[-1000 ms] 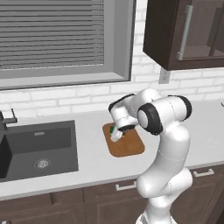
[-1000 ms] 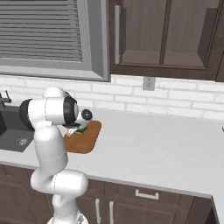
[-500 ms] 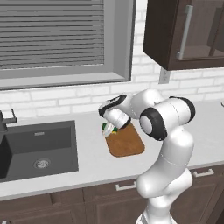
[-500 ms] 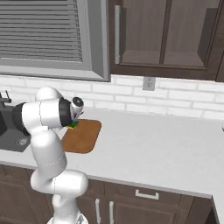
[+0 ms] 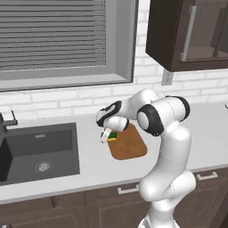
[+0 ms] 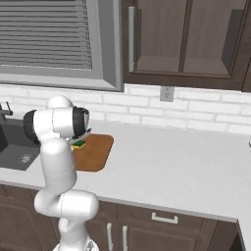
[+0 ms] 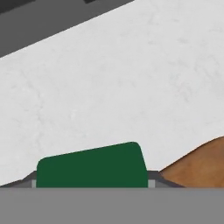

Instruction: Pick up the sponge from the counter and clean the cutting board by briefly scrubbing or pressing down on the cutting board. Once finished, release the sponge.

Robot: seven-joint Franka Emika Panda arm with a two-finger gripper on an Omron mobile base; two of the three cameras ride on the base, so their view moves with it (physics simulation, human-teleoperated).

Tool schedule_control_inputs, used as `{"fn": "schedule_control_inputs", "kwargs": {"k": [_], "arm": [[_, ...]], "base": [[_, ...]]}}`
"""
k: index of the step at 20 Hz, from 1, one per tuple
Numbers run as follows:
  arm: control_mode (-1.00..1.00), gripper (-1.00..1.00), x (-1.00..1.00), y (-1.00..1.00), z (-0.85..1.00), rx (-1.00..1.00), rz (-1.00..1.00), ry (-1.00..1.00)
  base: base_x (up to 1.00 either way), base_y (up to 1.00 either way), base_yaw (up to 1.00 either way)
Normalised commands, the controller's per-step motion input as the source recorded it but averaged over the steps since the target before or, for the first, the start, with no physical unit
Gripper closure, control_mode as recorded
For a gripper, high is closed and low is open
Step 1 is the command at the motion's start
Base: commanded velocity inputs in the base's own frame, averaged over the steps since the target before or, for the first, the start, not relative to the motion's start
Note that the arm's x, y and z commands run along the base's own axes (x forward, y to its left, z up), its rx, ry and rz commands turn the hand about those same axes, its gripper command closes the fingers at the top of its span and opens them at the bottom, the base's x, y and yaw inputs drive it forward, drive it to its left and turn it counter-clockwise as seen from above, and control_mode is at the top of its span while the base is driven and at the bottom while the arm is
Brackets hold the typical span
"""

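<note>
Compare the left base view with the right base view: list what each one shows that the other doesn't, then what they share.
Left base view alone: more of the dark sink basin. Right base view alone: the long stretch of counter to the right of the cutting board, unblocked by the arm. Both: the sponge held at the board's edge, window blinds, dark cabinets.

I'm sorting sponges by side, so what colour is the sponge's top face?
Dark green on the sponge, clearest in the hand view.
</note>
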Motion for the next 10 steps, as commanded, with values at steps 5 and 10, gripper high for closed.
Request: {"fn": "schedule_control_inputs", "kwargs": {"k": [5,10], "arm": [[-1.0,1.0,-0.89,-0.14,-1.0,0.22,0.2,-0.65],[-1.0,1.0,-0.05,0.0,-0.59,0.44,0.33,-0.56]], "base": [[0.0,0.0,0.0],[0.0,0.0,0.0]]}}
